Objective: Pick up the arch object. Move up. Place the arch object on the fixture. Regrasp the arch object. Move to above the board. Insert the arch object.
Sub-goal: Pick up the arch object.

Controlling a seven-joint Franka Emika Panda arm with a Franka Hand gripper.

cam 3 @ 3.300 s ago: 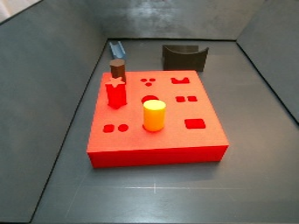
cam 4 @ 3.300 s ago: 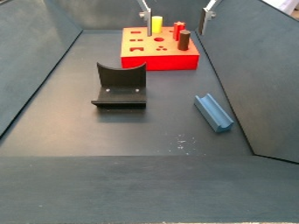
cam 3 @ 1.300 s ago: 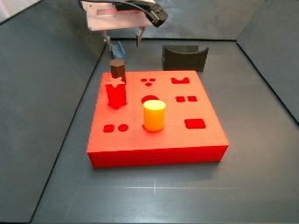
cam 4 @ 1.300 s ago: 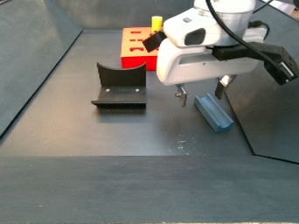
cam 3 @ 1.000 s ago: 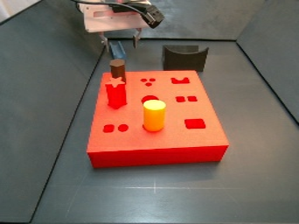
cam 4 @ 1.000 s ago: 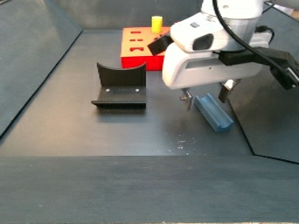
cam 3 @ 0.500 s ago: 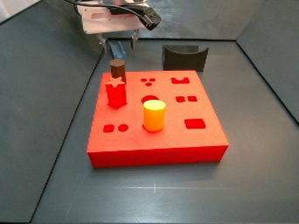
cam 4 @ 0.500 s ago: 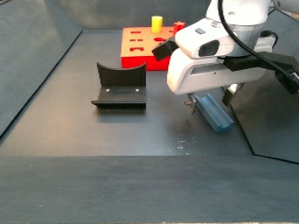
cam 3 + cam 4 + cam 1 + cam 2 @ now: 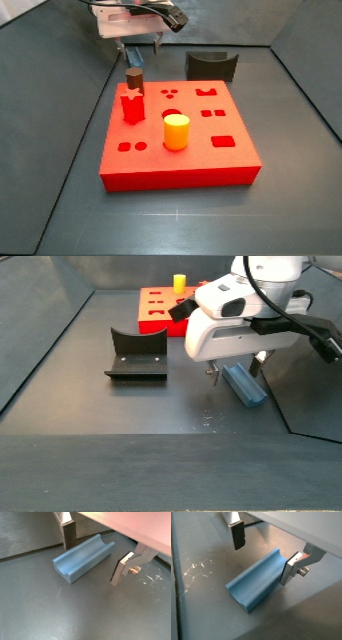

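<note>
one big flat red board point(image 9: 181, 140) with cut-out holes, one dark scooped fixture point(image 9: 138, 354) on the floor, one gripper point(image 9: 100, 554) spread wide, straddling but not clamping the single smooth blue arch object point(image 9: 83, 557) lying beside the wall

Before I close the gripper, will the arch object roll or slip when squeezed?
Rolling seems unlikely: the arch object lies on the floor, groove up. It looks rigid and smooth, so it might slip slightly. The open gripper has a finger on each long side, so it should centre.
</note>
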